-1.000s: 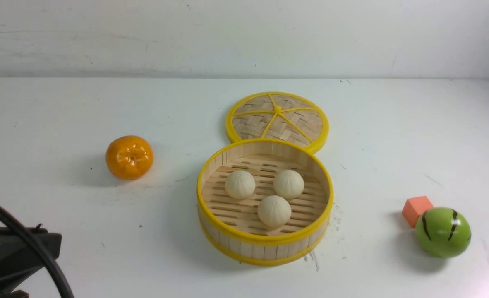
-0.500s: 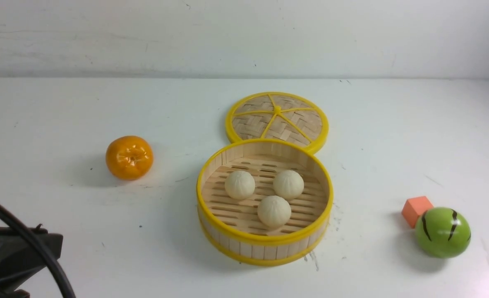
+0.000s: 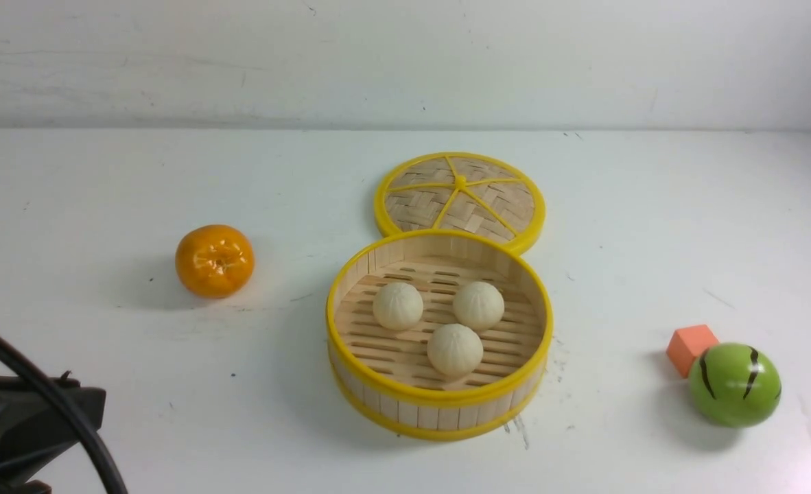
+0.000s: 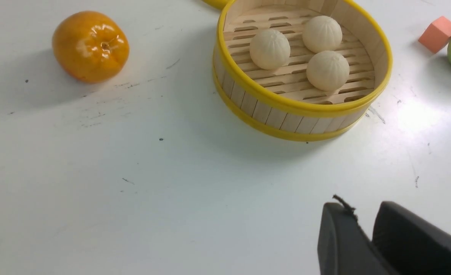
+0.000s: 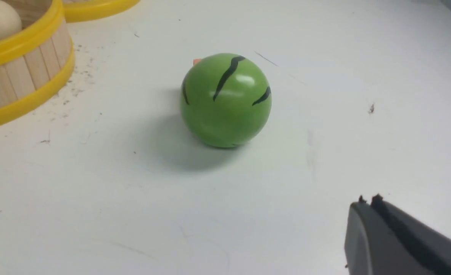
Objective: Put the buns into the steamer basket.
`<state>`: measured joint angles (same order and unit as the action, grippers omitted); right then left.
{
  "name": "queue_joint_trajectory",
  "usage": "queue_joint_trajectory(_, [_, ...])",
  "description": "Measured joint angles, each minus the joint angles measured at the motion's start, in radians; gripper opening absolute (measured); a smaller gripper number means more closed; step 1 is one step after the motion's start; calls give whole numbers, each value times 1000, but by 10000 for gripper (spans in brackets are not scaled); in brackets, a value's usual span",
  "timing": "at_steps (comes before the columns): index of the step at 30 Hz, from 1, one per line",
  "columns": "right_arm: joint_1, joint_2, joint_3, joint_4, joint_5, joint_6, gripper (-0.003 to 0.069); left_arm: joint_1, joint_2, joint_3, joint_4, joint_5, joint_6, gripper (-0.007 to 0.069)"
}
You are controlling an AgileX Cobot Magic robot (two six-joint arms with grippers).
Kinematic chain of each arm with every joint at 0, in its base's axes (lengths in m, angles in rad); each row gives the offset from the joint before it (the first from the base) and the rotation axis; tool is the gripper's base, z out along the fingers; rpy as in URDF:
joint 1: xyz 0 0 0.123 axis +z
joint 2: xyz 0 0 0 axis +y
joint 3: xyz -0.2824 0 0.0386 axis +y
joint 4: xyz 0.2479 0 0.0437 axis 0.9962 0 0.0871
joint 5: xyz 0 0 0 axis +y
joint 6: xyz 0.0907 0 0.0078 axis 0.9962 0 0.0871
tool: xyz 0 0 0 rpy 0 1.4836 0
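3 buns [image 3: 455,348] resting inside the steamer basket [image 3: 440,398], mid-table, woven lid [image 3: 460,200] touching its far rim. Orange [image 3: 215,261] well to the left; green striped ball [image 3: 734,385] and orange block [image 3: 690,346] at right. Left gripper [image 4: 364,225] slightly parted, empty. Right gripper [image 5: 367,204] pressed together, empty.

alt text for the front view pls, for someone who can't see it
Three cream-white buns sit inside a round bamboo steamer basket at the middle of a white table, with its woven lid lying flat just behind it. An orange lies to the left; a green striped ball and a small orange block lie to the right.
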<state>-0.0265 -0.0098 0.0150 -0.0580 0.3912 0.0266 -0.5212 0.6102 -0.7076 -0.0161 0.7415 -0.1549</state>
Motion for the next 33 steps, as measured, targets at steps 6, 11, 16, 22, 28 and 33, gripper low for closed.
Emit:
queue_joint_trajectory(6, [0,0,0,0,0,-3,-11,0,0,0,0,0,0,139])
queue_joint_trajectory(11, [0,0,0,0,0,-3,-8,0,0,0,0,0,0,143])
queue_joint_trajectory(16, [0,0,0,-1,0,-3,-3,0,-1,14,6,-16,0,144])
queue_joint_trajectory(22, [0,0,0,-1,0,-4,1,17,-76,135,58,-141,-14,135])
queue_joint_trajectory(28, [0,0,0,-1,0,-4,8,231,-315,408,65,-542,-96,-14])
queue_joint_trajectory(33, [0,0,0,-1,0,-4,8,414,-480,600,44,-698,-102,-14])
